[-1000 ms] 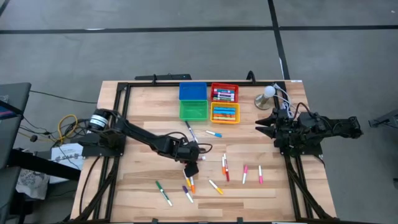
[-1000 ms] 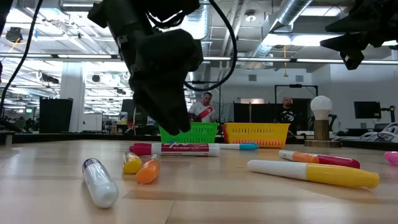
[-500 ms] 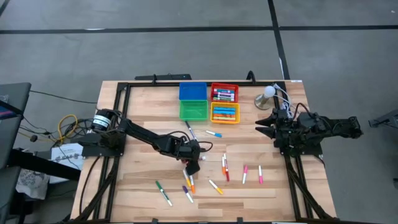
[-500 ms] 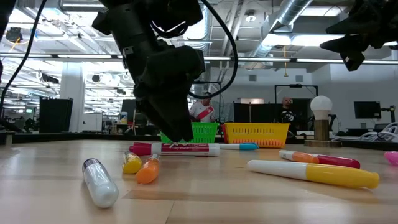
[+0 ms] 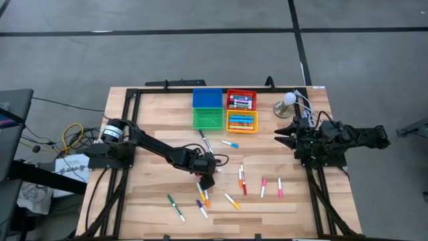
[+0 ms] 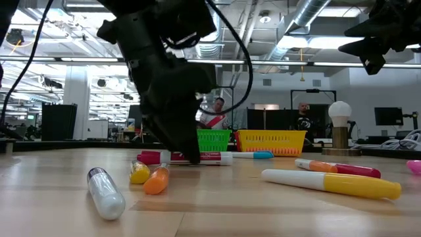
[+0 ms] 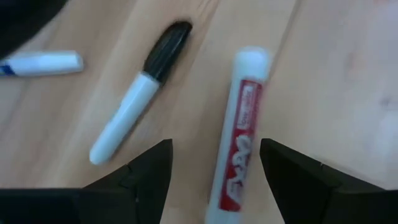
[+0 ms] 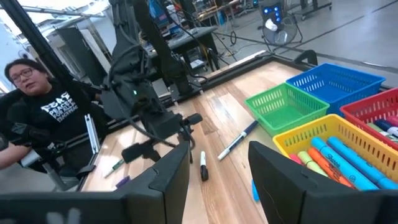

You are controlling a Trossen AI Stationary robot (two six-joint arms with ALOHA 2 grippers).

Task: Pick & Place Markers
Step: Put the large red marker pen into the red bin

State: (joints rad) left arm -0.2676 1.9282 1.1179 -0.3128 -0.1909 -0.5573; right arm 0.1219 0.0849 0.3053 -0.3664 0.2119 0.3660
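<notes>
The left gripper (image 7: 214,163) hangs low over the wooden table (image 5: 154,114), its fingers spread wide and empty, straddling a white marker with a red label (image 7: 239,130); that straddle looks like the set-up for closing on it. A black-capped marker (image 7: 140,102) lies just beside the red-labelled one. More markers (image 5: 242,179) lie loose near it, well short of the bins (image 5: 241,100). The right gripper (image 5: 284,134) waits at the table's right side, apparently part open and holding nothing
</notes>
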